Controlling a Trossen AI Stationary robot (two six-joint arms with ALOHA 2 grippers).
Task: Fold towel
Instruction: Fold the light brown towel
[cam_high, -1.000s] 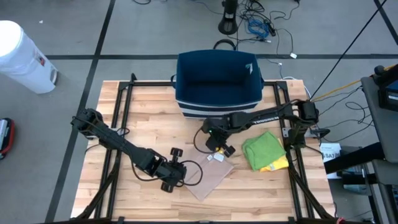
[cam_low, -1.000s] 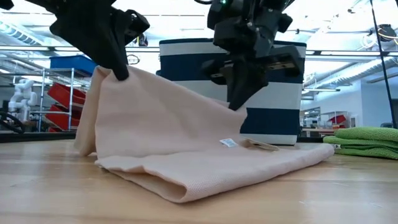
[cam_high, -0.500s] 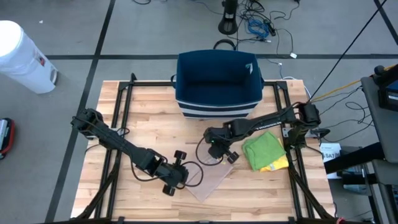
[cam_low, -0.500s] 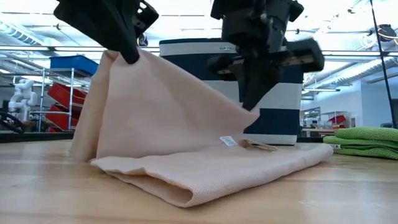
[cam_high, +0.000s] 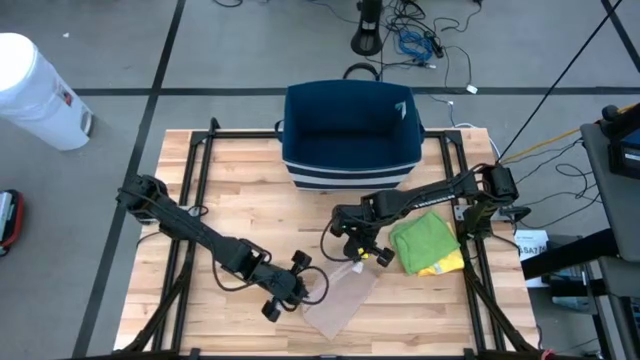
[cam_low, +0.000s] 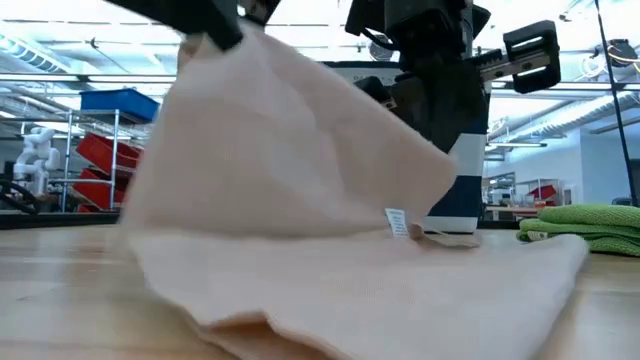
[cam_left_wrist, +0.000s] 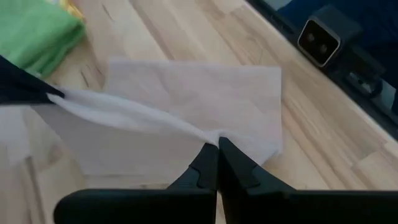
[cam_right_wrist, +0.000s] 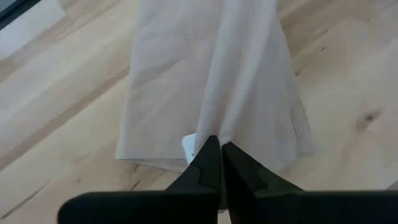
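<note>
At the far left, off my table on the floor, stands a white bin (cam_high: 35, 90); I cannot see inside it. On the wooden table (cam_high: 240, 200), my left gripper (cam_high: 300, 290) sits near the front edge, its fingers pinched together on a corner of the beige towel (cam_high: 340, 300). In my left wrist view the cloth (cam_left_wrist: 186, 118) runs up from the boards into the closed fingertips (cam_left_wrist: 217, 163). From the low view the towel (cam_low: 300, 200) hangs raised like a tent, its lower fold lying on the tabletop, a small white label (cam_low: 397, 220) showing at its edge.

At the back centre sits a navy tote bag (cam_high: 350, 135) with white stripes; its open top shows only dark lining, nothing inside that I can make out.

My right gripper (cam_high: 362, 245) is just beside the towel's far edge, clamped shut on another bunch of the cloth (cam_right_wrist: 211, 81). To the right lies a folded green towel (cam_high: 425, 240) with a yellow cloth (cam_high: 447, 266) under it.
</note>
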